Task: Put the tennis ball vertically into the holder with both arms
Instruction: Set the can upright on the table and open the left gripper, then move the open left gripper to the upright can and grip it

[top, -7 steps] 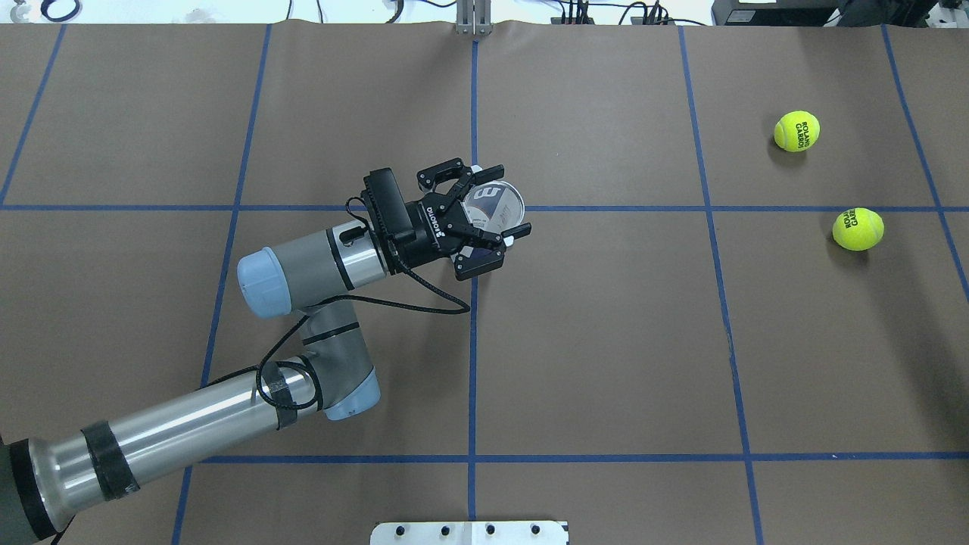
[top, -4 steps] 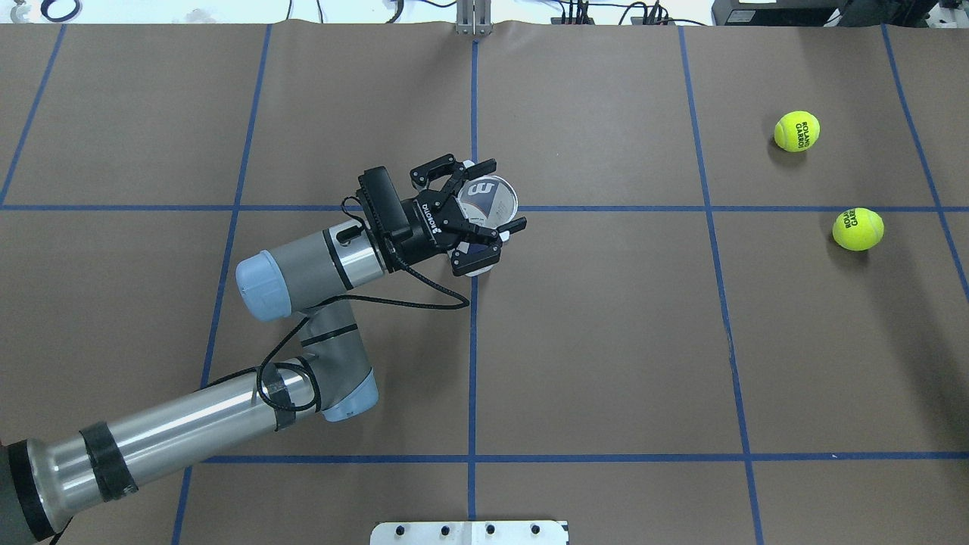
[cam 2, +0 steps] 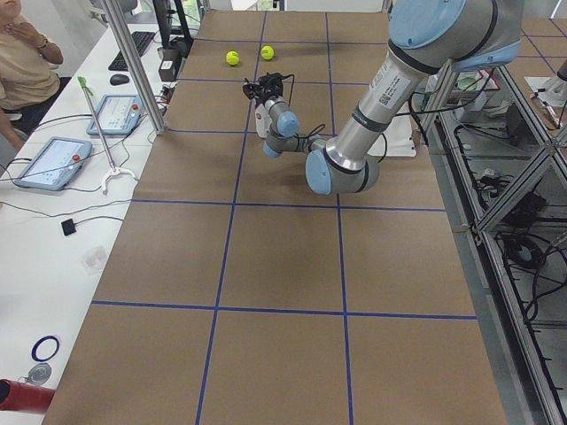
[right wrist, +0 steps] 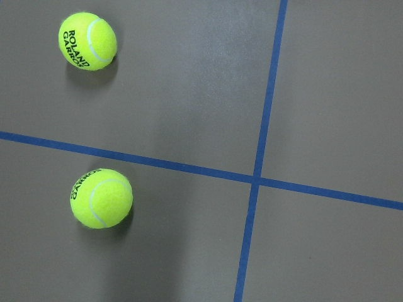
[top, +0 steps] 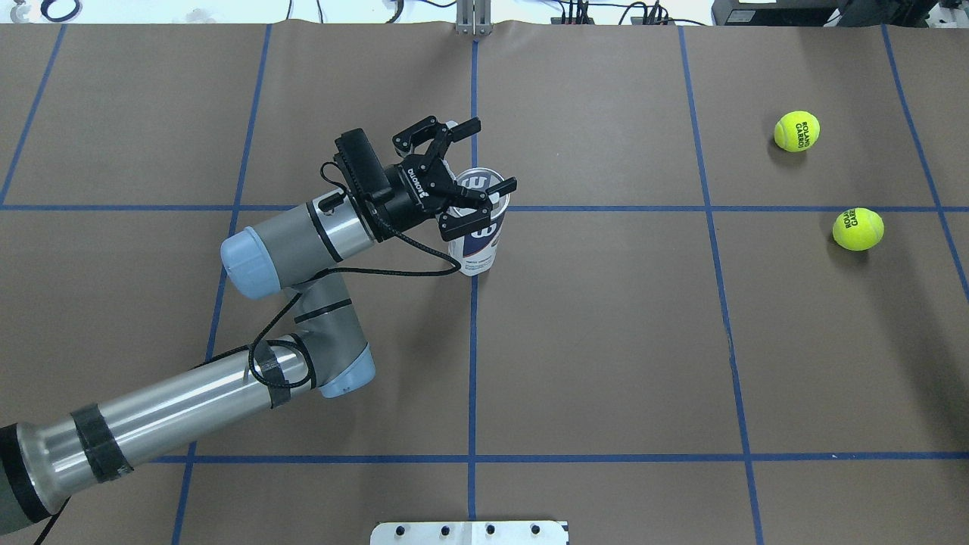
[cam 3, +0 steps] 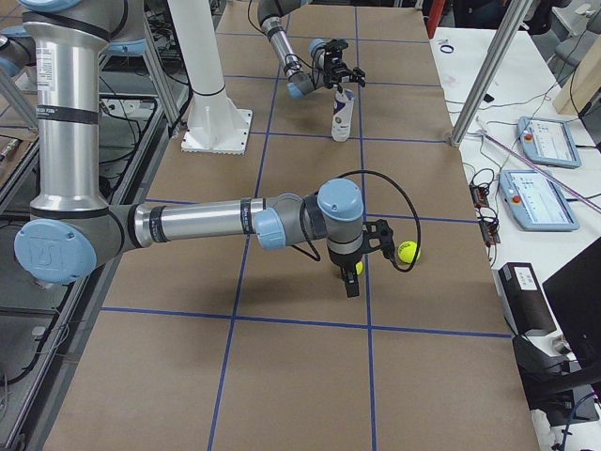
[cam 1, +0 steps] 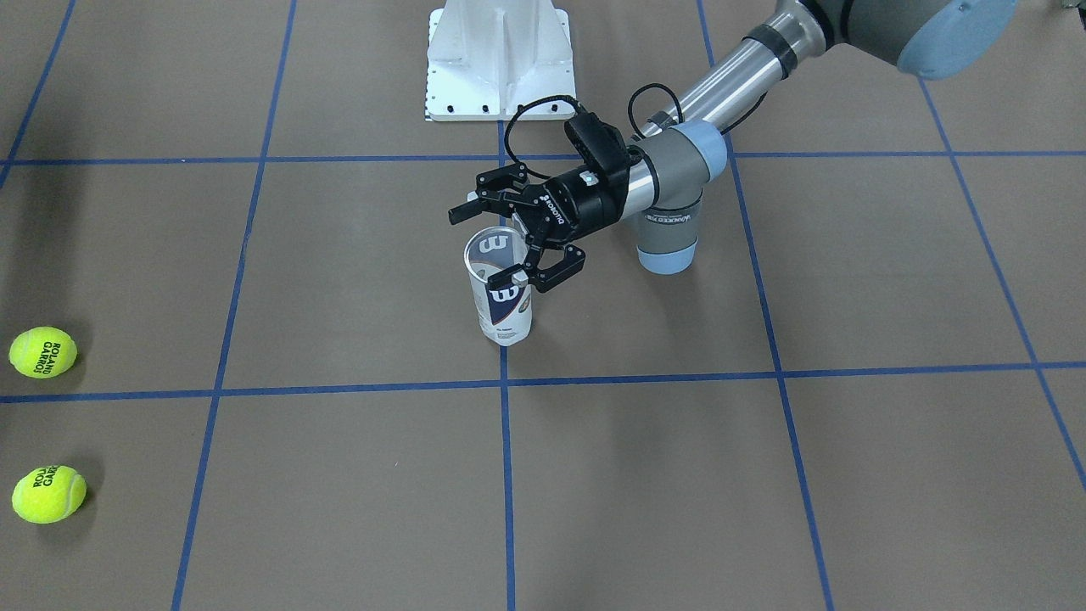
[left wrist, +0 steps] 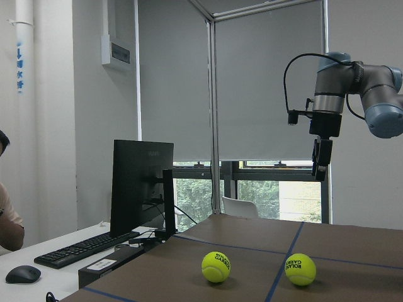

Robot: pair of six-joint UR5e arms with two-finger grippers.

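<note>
The holder [top: 475,244], a clear tube with a white and navy label, stands upright at the table's middle; it also shows in the front view [cam 1: 506,307]. My left gripper [top: 492,154] is open at the tube's rim, its fingers spread on either side of the mouth [cam 1: 484,244]. Two yellow tennis balls [top: 796,131] [top: 858,228] lie at the far right. My right gripper [cam 3: 351,285] points down just above the nearer ball; it is open. The right wrist view shows both balls [right wrist: 87,41] [right wrist: 101,197] below it.
The white pedestal base [cam 1: 499,59] stands at the robot's side of the table. Blue tape lines cross the brown table cover. Operators' desks with tablets and a monitor [left wrist: 141,185] line the far edge.
My left gripper has moved left and away from the robot. The tube, seen mouth-on before, now shows its side and stands upright.
</note>
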